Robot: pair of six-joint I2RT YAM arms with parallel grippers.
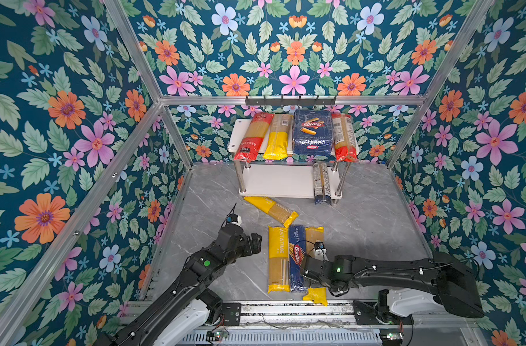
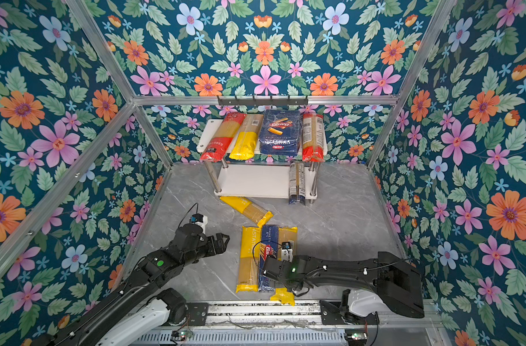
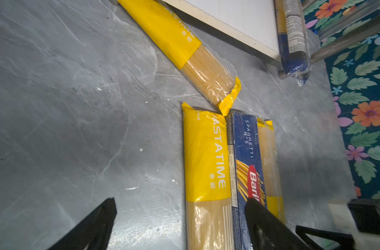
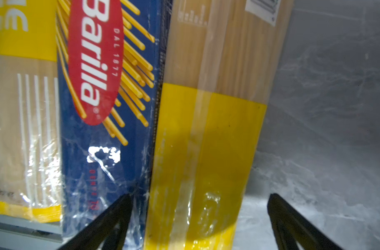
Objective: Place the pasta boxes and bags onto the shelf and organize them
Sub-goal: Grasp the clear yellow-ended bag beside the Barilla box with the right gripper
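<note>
The shelf (image 1: pixel 285 182) stands at the back. Its top board holds a red bag (image 1: pixel 252 136), a yellow bag (image 1: pixel 278 137), the blue rigatoni pack (image 1: pixel 312 131) and a red-ended bag (image 1: pixel 344 137). A dark-ended bag (image 1: pixel 321 185) lies on the lower board's right. On the table, a yellow bag (image 1: pixel 270 209) lies slanted. Side by side are a PASTATIME bag (image 1: pixel 278 260), the spaghetti box (image 1: pixel 296 239) and a yellow-ended bag (image 4: pixel 206 129). My right gripper (image 4: pixel 200 196) is open, straddling that bag. My left gripper (image 3: pixel 181 201) is open above bare table, left of the PASTATIME bag.
A black hook rail (image 1: pixel 290 100) hangs on the back wall above the shelf. Floral walls and aluminium frame bars (image 1: pixel 172 131) close in three sides. A metal rail (image 1: pixel 285 308) with both arm bases runs along the table's front edge.
</note>
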